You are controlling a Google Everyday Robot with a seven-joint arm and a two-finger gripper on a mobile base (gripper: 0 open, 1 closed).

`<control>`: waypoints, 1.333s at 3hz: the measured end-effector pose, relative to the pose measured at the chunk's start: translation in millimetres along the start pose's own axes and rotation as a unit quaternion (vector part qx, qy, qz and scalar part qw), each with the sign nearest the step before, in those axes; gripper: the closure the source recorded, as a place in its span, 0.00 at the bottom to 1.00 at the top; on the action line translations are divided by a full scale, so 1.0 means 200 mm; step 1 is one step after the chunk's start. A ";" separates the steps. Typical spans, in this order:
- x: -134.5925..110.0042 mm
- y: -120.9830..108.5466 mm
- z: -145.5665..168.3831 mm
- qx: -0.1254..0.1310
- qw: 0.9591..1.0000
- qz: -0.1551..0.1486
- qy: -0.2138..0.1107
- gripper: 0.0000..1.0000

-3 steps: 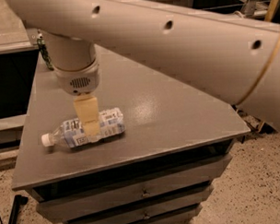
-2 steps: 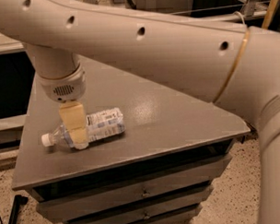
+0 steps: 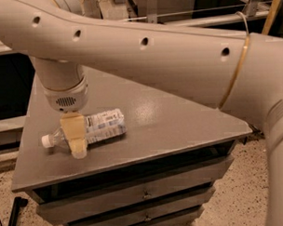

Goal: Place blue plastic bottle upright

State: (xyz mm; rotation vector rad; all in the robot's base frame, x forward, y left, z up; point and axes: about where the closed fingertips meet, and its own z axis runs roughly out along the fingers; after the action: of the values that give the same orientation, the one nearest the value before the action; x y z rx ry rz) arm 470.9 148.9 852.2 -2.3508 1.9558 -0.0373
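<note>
The blue plastic bottle [image 3: 104, 126] lies on its side on the grey table top [image 3: 179, 127], near the front left. Its white cap [image 3: 46, 141] points left and its pale blue-and-white label faces up. My gripper [image 3: 78, 146] hangs down from the cream wrist [image 3: 65, 95] and sits at the bottle's shoulder, between the cap and the label. It hides that part of the bottle. My big cream arm [image 3: 144, 49] spans the upper view from left to right.
The table is a grey cabinet with drawers [image 3: 144, 195] below its front edge. The bottle lies close to the table's front left edge [image 3: 50, 176]. A speckled floor [image 3: 237, 195] lies below, and dark shelving stands behind.
My gripper has moved left along the bottle, from over the label to the shoulder by the cap. The bottle has stayed lying in the same place.
</note>
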 end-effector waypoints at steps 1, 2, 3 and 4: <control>0.00 0.01 0.01 0.005 1.000 0.006 -0.028 0.15; -0.01 0.03 0.03 0.004 0.999 0.001 -0.047 0.39; -0.01 0.04 0.04 -0.001 0.998 -0.009 -0.056 0.61; 0.05 0.00 -0.04 0.018 0.998 -0.024 -0.056 0.85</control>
State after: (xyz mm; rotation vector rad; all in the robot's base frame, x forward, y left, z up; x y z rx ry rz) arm 472.1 139.4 859.8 -2.3242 1.8328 0.0540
